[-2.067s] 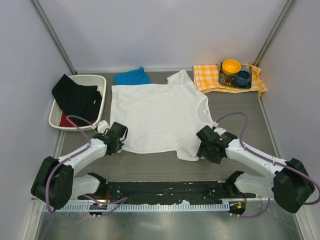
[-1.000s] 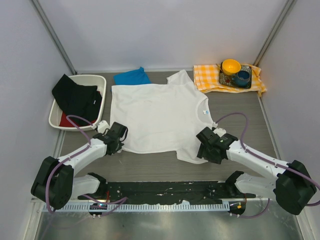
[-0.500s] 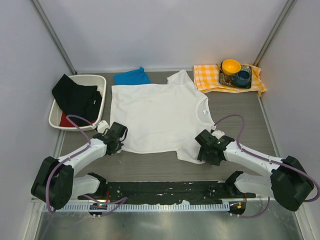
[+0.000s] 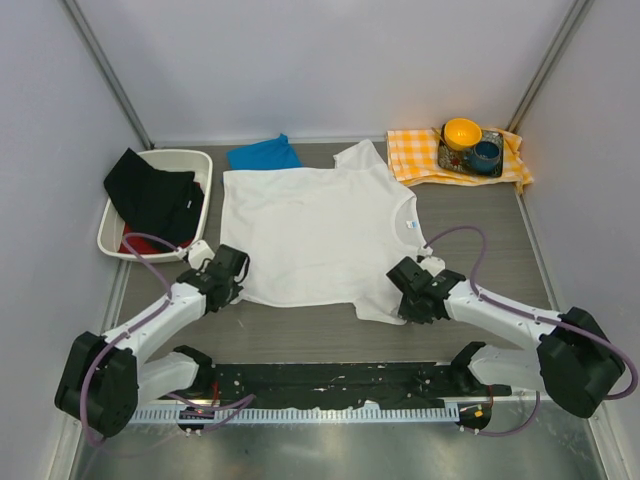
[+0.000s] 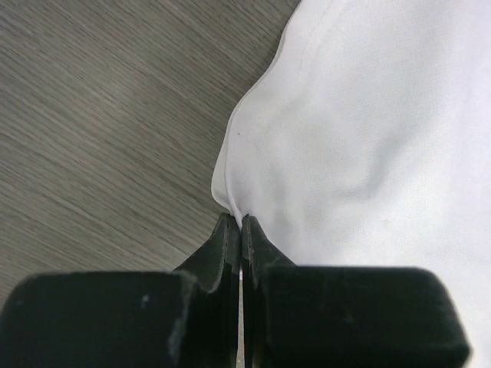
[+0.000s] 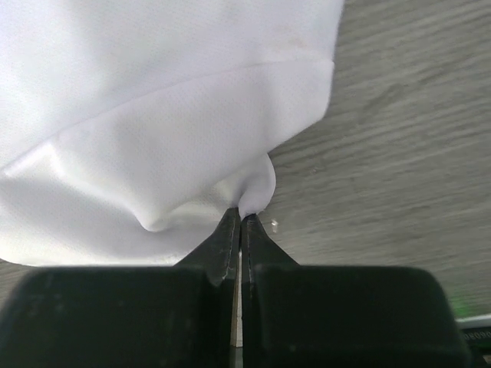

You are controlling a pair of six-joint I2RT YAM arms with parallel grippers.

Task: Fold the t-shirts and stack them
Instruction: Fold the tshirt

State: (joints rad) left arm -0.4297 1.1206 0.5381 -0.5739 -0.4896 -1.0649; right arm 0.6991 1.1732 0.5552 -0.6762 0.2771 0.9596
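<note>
With my left gripper (image 5: 242, 224) and right gripper (image 6: 241, 219) each pinched shut on the near edge of the white t-shirt (image 4: 315, 225), which lies spread unfolded mid-table (image 4: 300, 330), I judge only the blue t-shirt (image 4: 263, 154), folded at the far edge, done; this fold and the stacking remain.

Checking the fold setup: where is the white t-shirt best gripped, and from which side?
By its near edge, from the robot's side. The white t-shirt lies flat, hem left, collar right, so the near hem corner and near sleeve stand free. The left gripper and right gripper are shut there.
</note>
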